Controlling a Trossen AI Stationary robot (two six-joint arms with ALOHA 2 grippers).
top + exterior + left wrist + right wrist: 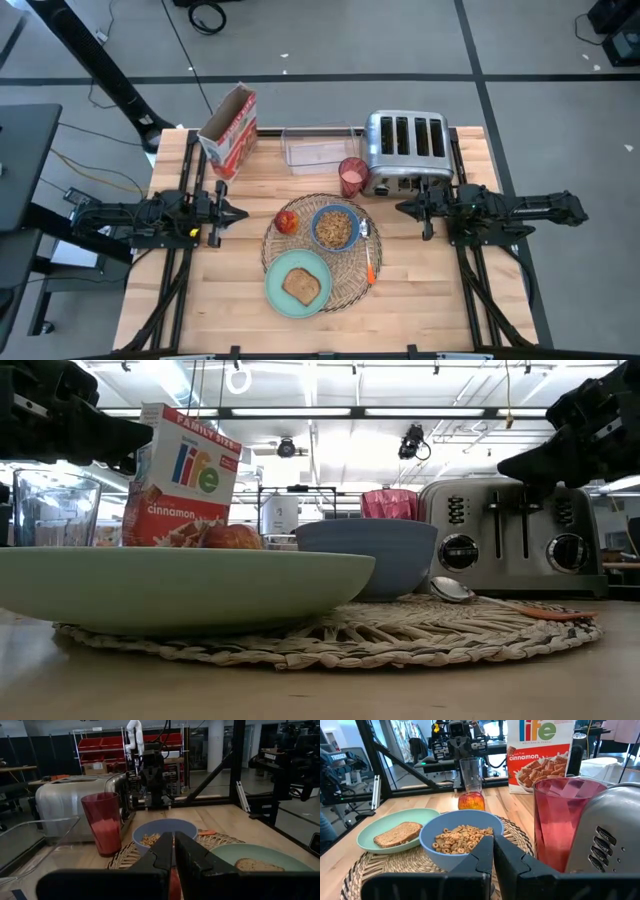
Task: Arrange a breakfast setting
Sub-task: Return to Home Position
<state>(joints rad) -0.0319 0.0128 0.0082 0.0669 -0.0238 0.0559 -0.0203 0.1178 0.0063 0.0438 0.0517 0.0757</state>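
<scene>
Left gripper [243, 212] and right gripper [401, 207] sit closed and empty near the table's [420, 300] side edges. The blue bowl [314, 228] holds cereal [335, 229].

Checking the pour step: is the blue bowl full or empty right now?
Partly full: the blue bowl holds a layer of cereal rings, plain in the right wrist view and from above.

free: table [420, 290] beside placemat [346, 286] | blocked: rear edge by cereal box [228, 130], bin [322, 148], toaster [406, 148]
</scene>
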